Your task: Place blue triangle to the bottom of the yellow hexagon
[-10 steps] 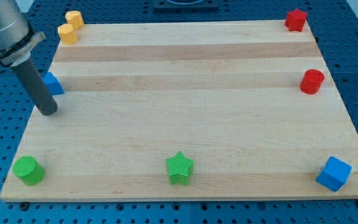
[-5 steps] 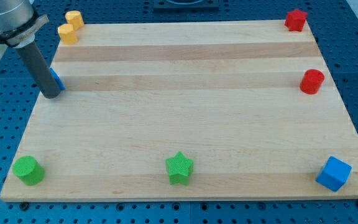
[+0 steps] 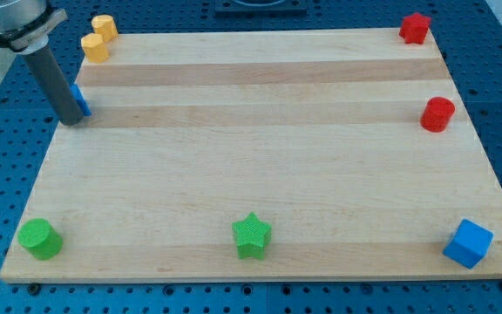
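Note:
The blue triangle (image 3: 82,101) lies at the left edge of the wooden board (image 3: 260,157), mostly hidden behind my dark rod. My tip (image 3: 71,119) stands on the board just in front of it, touching or nearly touching it. The yellow hexagon (image 3: 96,47) sits at the board's top left corner, above the blue triangle. A second yellow block (image 3: 105,26), shape unclear, sits right behind it.
A red star (image 3: 415,27) is at the top right corner and a red cylinder (image 3: 437,114) at the right edge. A blue cube (image 3: 469,242) is at the bottom right, a green star (image 3: 252,235) at the bottom middle, a green cylinder (image 3: 39,238) at the bottom left.
My rod has moved toward the view's top along the left edge and now covers most of the blue triangle. The blue triangle has shifted slightly toward the top. The other blocks have not moved.

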